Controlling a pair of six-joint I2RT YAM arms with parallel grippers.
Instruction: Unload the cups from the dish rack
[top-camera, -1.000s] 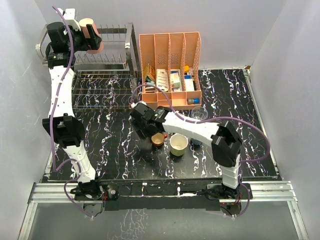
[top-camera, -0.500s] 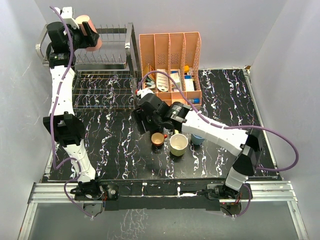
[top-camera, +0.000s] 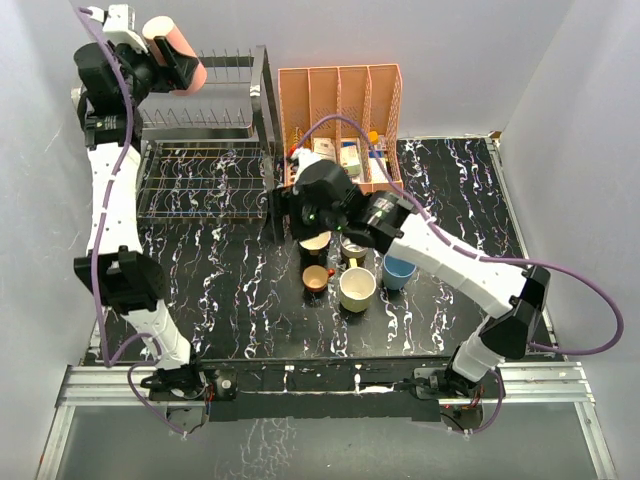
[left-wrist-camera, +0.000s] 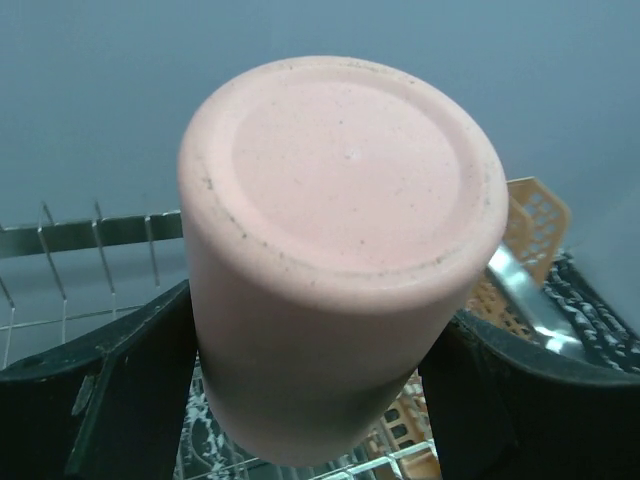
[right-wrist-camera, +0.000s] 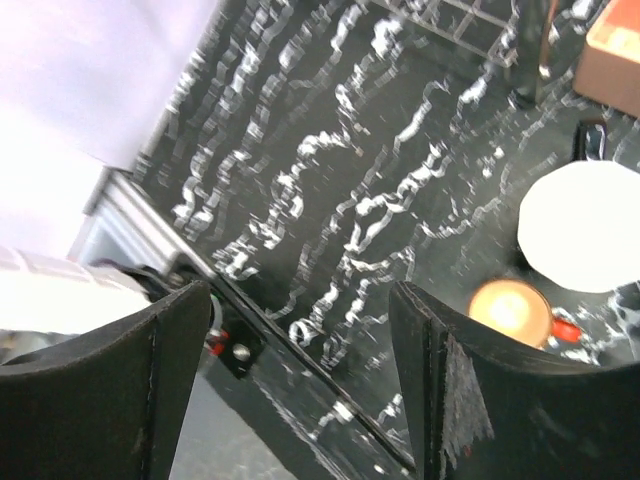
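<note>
At the far left the left arm stands stretched tall, its wrist bent over so that the left hand (top-camera: 172, 58) hangs high above the dish rack (top-camera: 200, 122); that hand is clamped on the pink tumbler (left-wrist-camera: 340, 200), a finger on each flank, the cup tipped on its side with its base toward the wrist camera. Unloading looks near its end: I can make out no other cup on the rack's tiers; the next move calls for carrying the tumbler rightward and down, turning it upright, and letting go only once it stands on the bench (top-camera: 220, 290). Further right, the right arm reaches in over the cups already set down; the right hand (right-wrist-camera: 300, 380) points mostly leftward and only partly down, jaws apart with nothing between them, above and to the left of the tiny orange cup (top-camera: 315, 277); beside that stand the pale yellow mug (top-camera: 357, 288) and the blue cup (top-camera: 398, 268).
</note>
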